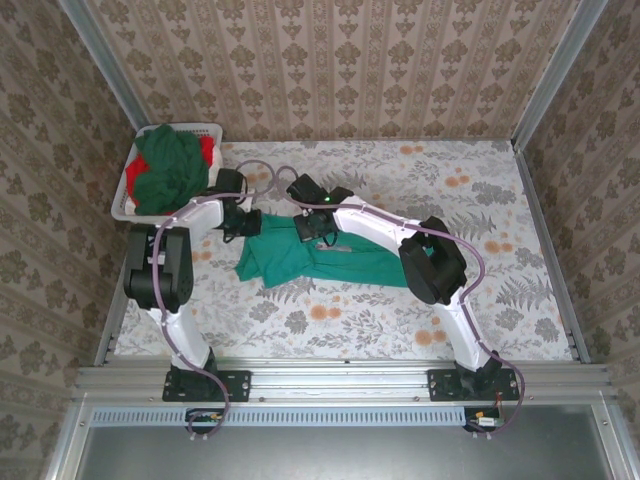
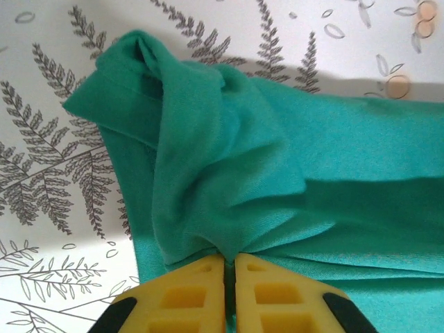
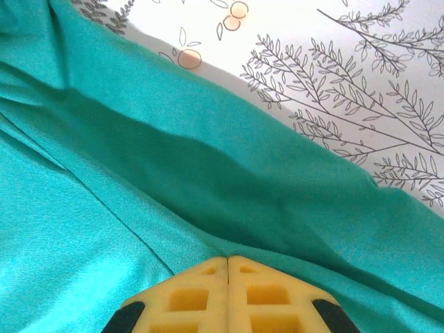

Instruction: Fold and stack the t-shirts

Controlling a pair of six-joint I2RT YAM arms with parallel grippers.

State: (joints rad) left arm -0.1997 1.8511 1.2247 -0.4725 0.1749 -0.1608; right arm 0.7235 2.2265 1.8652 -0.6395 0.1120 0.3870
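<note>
Papered walls (image 1: 330, 70) close the table (image 1: 470, 210) on three sides. Its right end lies bare, while a white basket (image 1: 122, 200) holding a dark green shirt (image 1: 168, 165) and a red shirt (image 1: 207, 150) sits in the far left corner. The teal t-shirt (image 1: 340, 265) lies rumpled across the centre. My left gripper (image 2: 229, 262) is pinched on a bunched fold at its left end. My right gripper (image 3: 227, 258) is clamped on the cloth just beside it, near the far edge.
</note>
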